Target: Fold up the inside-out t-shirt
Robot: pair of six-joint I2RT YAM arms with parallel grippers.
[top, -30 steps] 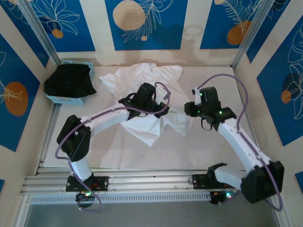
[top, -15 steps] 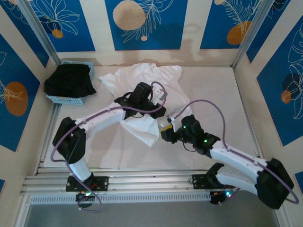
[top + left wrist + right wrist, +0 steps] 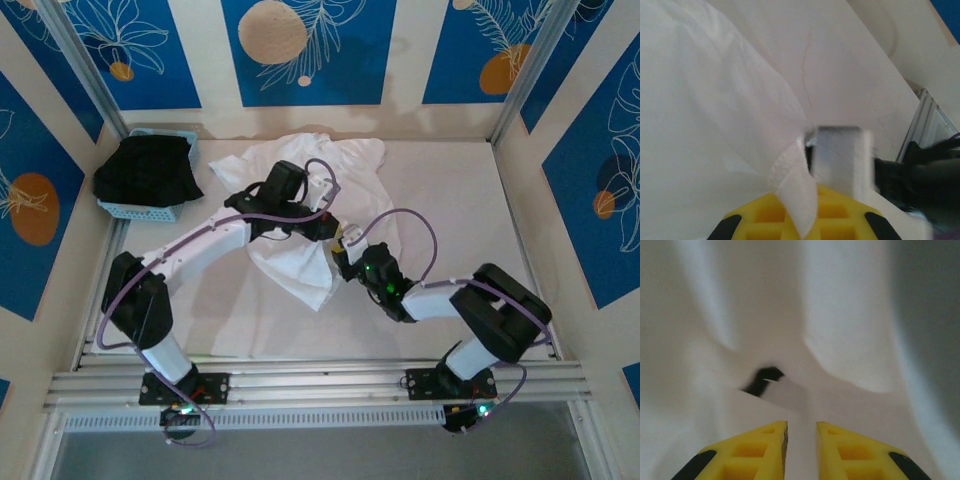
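Note:
The white inside-out t-shirt (image 3: 296,268) lies crumpled on the table, from the back middle toward the centre. My left gripper (image 3: 322,220) sits over its middle. In the left wrist view this gripper (image 3: 812,197) is shut on the t-shirt (image 3: 705,115), with a hem strip draped over the yellow fingers (image 3: 840,220). My right gripper (image 3: 343,252) reaches in low from the right, just in front of the left one. In the right wrist view its yellow fingertips (image 3: 772,435) stand a narrow gap apart, the gripper (image 3: 801,427) pressed close to folds of the t-shirt (image 3: 840,330).
A light blue basket (image 3: 135,210) holding a black garment (image 3: 148,170) stands at the back left. Patterned walls close in the back and sides. Bare table (image 3: 460,200) lies to the right of the shirt and along the front.
My right arm has swung from the right side down and in to the shirt's middle, its jaws narrowing. The left gripper has shifted slightly back and left with the cloth.

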